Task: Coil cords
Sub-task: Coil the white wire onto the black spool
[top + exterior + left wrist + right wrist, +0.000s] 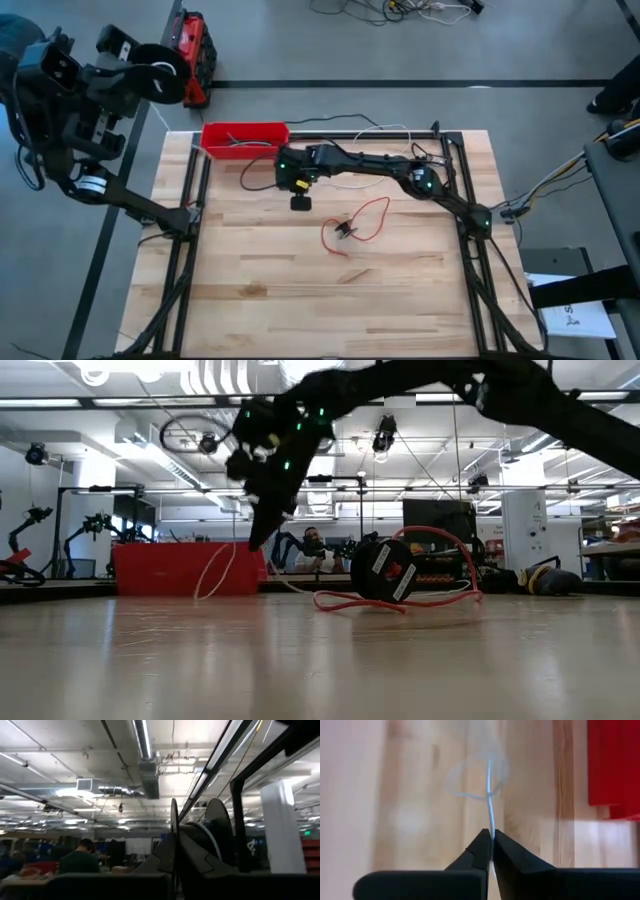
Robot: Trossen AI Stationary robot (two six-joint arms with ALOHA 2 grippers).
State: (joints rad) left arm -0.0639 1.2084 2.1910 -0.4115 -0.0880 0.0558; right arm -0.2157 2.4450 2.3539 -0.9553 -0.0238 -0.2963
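From above, the right gripper (pixel 300 203) hangs near the table's (pixel 260 290) far edge beside the red tray (pixel 245 136), the red cord (pixel 362 222) coiled loosely mid-table just beside it; the left gripper (pixel 165 72) waits off the table's far-left corner. The low view shows the white cord (pixel 215 572) trailing down from the raised right gripper. Its wrist view shows the fingers (pixel 482 851) pinched closed on that white cord, above the wood; the left wrist view shows its own fingers closed on a black spool.

Your two arms are dark and slender-linked; the right arm (pixel 370 165) shows small green lights at its joints, and its claw (pixel 491 842) has black, wedge-shaped fingers
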